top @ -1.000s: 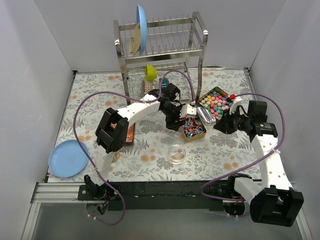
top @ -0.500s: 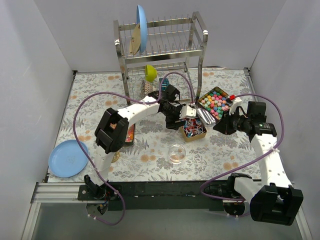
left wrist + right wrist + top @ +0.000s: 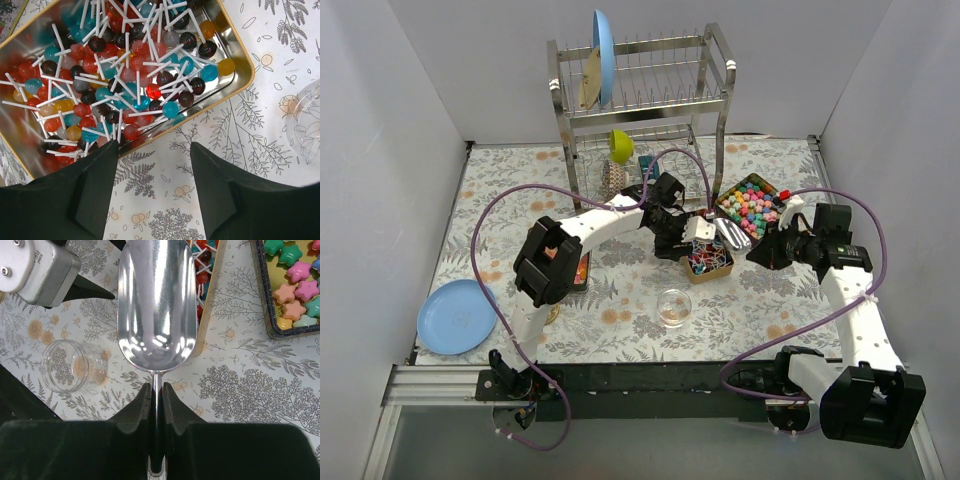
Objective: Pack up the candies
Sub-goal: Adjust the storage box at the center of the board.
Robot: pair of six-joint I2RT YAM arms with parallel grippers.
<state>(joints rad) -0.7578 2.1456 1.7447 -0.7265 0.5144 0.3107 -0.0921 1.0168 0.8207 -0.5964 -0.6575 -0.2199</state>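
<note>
The candies lie in open tins. Coloured lollipops point(image 3: 130, 75) fill a gold-rimmed tin point(image 3: 705, 262). Pastel star candies point(image 3: 753, 203) fill a second tin behind it and also show in the right wrist view point(image 3: 295, 270). My left gripper point(image 3: 154, 150) is open and empty, its tips on the cloth at the lollipop tin's near edge; in the top view it point(image 3: 675, 246) sits left of that tin. My right gripper point(image 3: 157, 390) is shut on the handle of a metal scoop point(image 3: 156, 305), which is empty and held beside the lollipop tin point(image 3: 210, 305).
A small clear jar point(image 3: 672, 306) stands in front of the tins and shows in both wrist views point(image 3: 70, 365) point(image 3: 305, 125). A tin of orange candies point(image 3: 582, 268) lies partly under my left arm. A dish rack point(image 3: 645, 90) stands at the back, a blue plate point(image 3: 457, 316) front left.
My left gripper has shifted slightly toward the lollipop tin. The scoop in my right gripper has stayed about where it was.
</note>
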